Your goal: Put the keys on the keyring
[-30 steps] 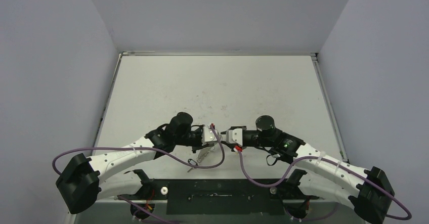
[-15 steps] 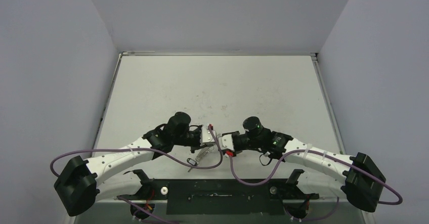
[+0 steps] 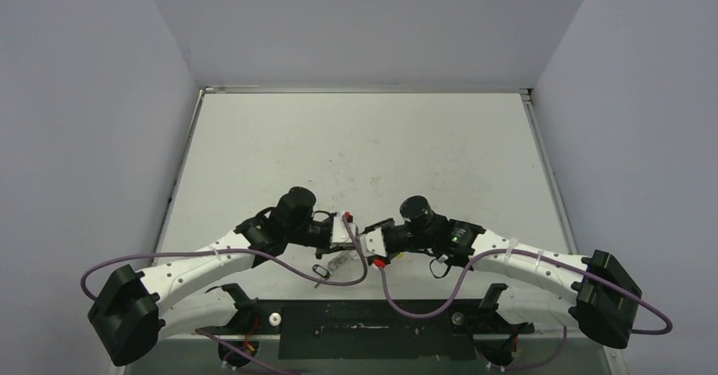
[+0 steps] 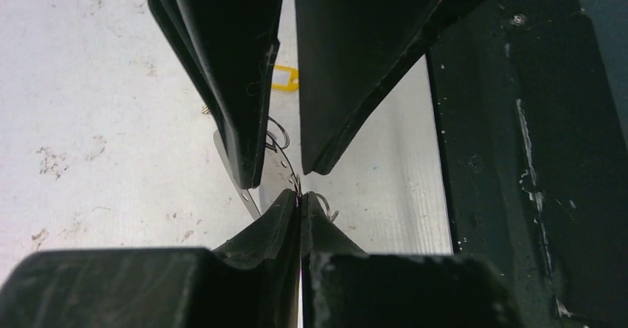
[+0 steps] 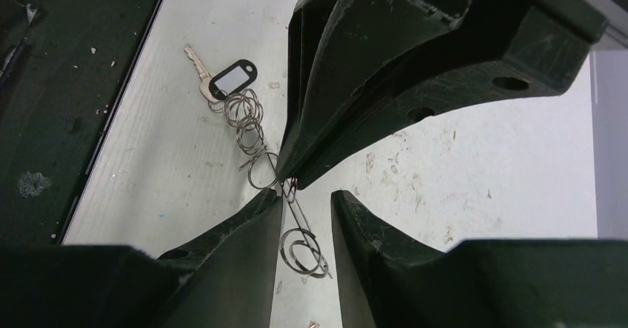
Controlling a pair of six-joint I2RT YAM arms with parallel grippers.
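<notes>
My left gripper (image 4: 300, 193) is shut, pinching a thin wire ring of the keyring's chain (image 5: 248, 132). The chain trails down to the table, ending at a silver key (image 5: 194, 61) with a black-framed tag (image 5: 231, 80). A yellow tag (image 4: 285, 80) lies farther off. A flat silver piece (image 4: 237, 172) shows behind the right fingers. My right gripper (image 5: 307, 195) faces the left one tip to tip and is open, and two small rings (image 5: 304, 252) hang in its gap. In the top view both grippers (image 3: 351, 235) (image 3: 364, 240) meet above the keys (image 3: 334, 261).
A black base plate (image 3: 364, 328) runs along the near table edge, close under the grippers. Purple cables (image 3: 279, 261) loop from both arms beside the keys. Grey walls enclose the table (image 3: 364, 146) on three sides.
The right arm has lowered and turned its gripper close to the left gripper's tips. The left arm shifted slightly left. The left gripper stays shut on the ring.
</notes>
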